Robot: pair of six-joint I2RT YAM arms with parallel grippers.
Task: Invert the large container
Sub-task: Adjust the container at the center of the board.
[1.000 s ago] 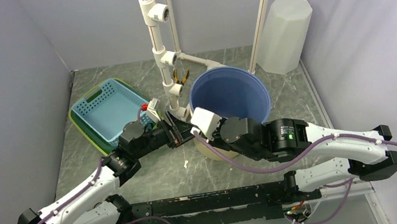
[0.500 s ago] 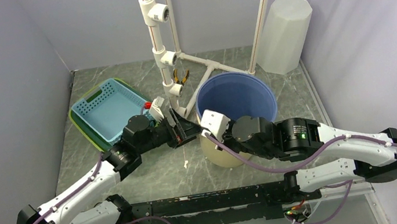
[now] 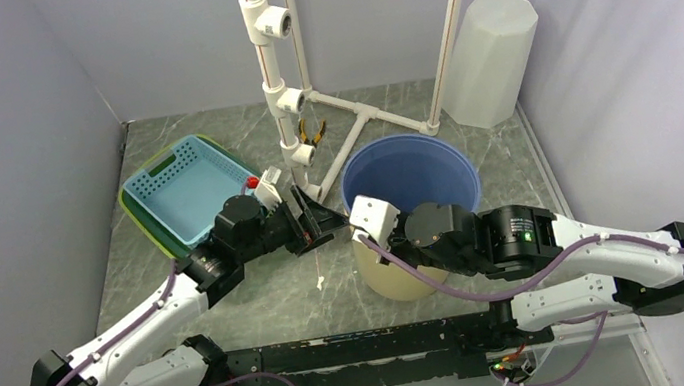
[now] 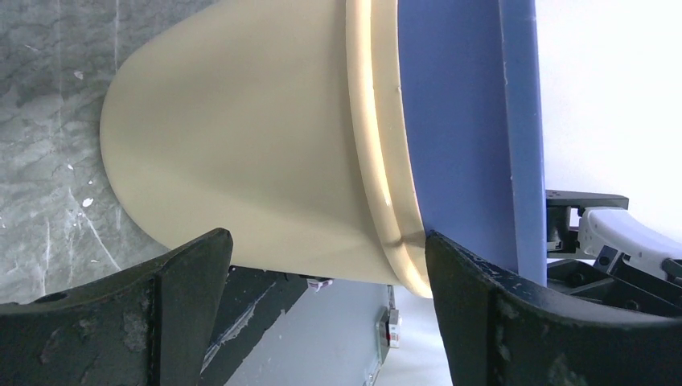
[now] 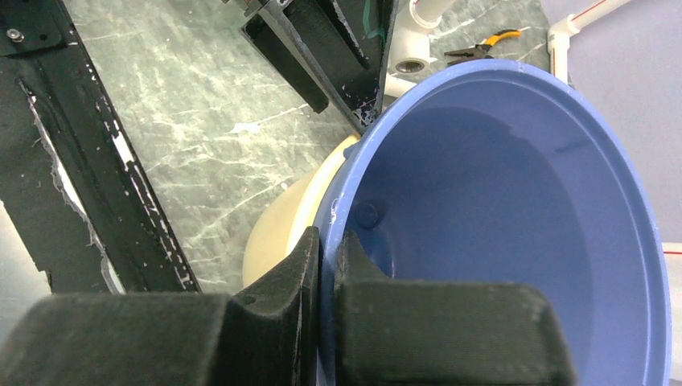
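Observation:
The large container (image 3: 408, 176) is a blue bucket nested in a cream one, held tilted above the table with its mouth facing up and away. My right gripper (image 3: 360, 228) is shut on its near left rim, one finger inside and one outside (image 5: 330, 241). In the right wrist view the blue inside (image 5: 515, 201) fills the middle and right of the frame. My left gripper (image 3: 318, 225) stands wide open just left of the bucket. In the left wrist view its fingers (image 4: 328, 241) frame the cream wall (image 4: 241, 137) and rim band without touching them.
A turquoise basket (image 3: 183, 183) on a green tray sits at the back left. A white pipe frame (image 3: 279, 91) stands behind the bucket, with pliers (image 3: 312, 131) at its foot. A tall white translucent bin (image 3: 490, 56) stands in the back right corner.
The right gripper has carried the bucket a little to the right and toward the near edge, showing more cream wall. The left gripper turned slightly, still open.

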